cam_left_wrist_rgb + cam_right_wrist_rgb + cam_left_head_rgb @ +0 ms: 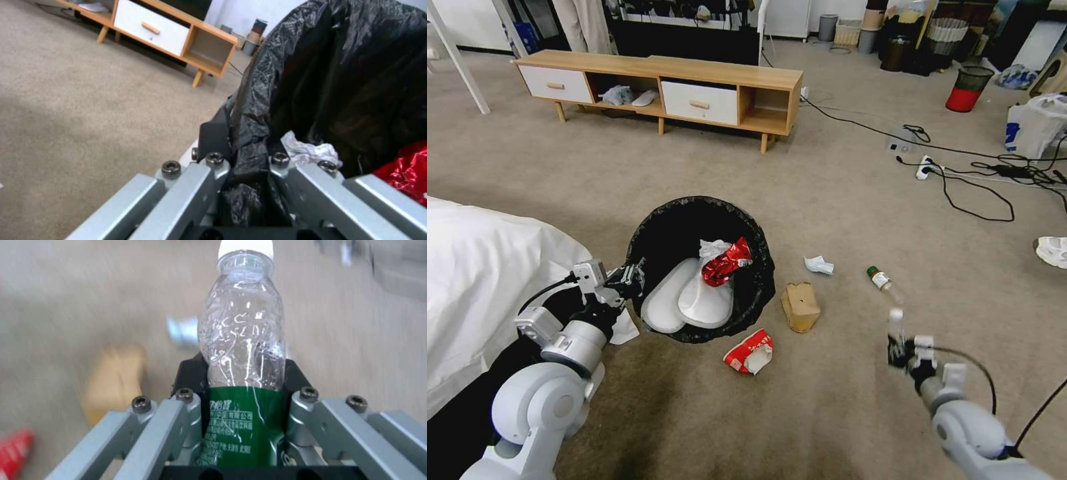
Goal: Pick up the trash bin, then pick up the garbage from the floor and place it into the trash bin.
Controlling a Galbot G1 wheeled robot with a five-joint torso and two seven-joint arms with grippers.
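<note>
Clamping a clear green-labelled bottle (242, 373) at its label band, the right gripper (902, 347) carries it off the carpet, white cap pointing away from the wrist, out to the right of the trash bin (760, 293). The left gripper (627, 279) is closed on the bin's left rim, pinching the black bag liner (311, 76) and holding the bin tilted toward the robot.

By my reading the bin is already in hand and the garbage is being collected; next the bottle must swing left over the bin's mouth before being let go.

Inside the bin lie a crumpled red foil wrapper, a white tissue and two flat white slippers (694, 300). On the carpet remain a red-white paper cup (750, 352), a brown paper bag (800, 307), a crumpled tissue (819, 265) and a second bottle (882, 280).
</note>
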